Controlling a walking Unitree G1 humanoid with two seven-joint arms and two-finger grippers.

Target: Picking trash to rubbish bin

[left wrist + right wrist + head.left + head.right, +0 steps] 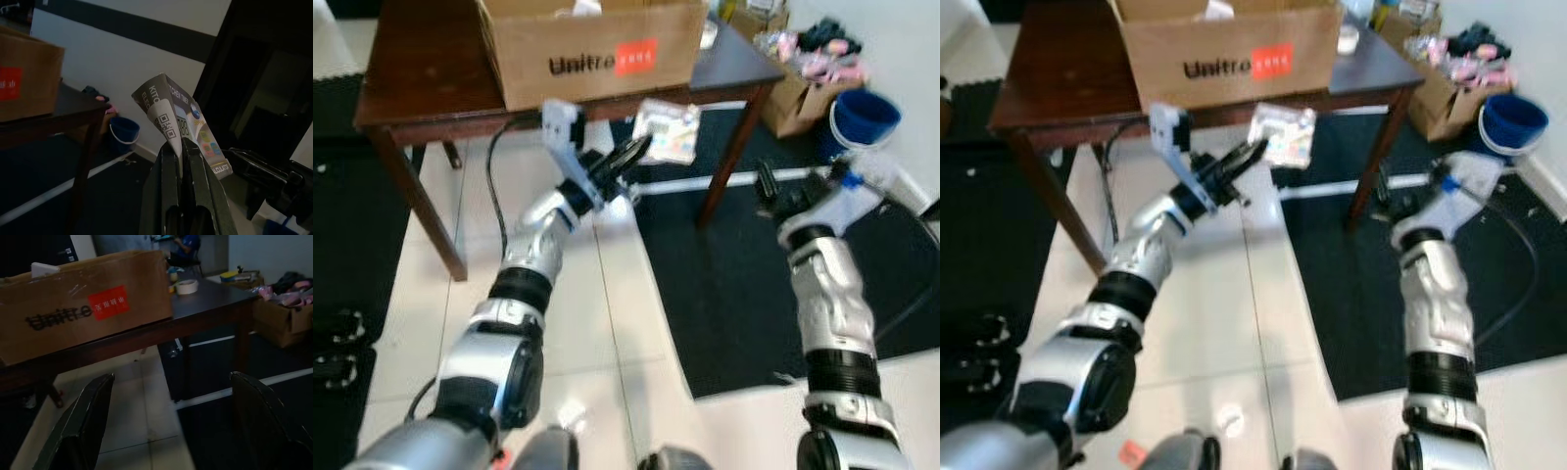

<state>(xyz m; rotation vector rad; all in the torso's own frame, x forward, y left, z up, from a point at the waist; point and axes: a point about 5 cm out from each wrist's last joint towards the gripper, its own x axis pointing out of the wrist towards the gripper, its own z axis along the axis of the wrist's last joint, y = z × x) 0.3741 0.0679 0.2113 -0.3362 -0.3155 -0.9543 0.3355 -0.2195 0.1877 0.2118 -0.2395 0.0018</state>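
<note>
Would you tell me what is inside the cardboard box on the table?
The cardboard box on the table shows something white above its rim; its walls hide the rest.

Both eye views look down and forward from the head at the desk point(421, 88), sharing the box point(597, 49) on it and the floor before it. Left wrist view sits low beside the desk, facing past its corner. Right wrist view faces the box from near, a little above desk level.
</note>
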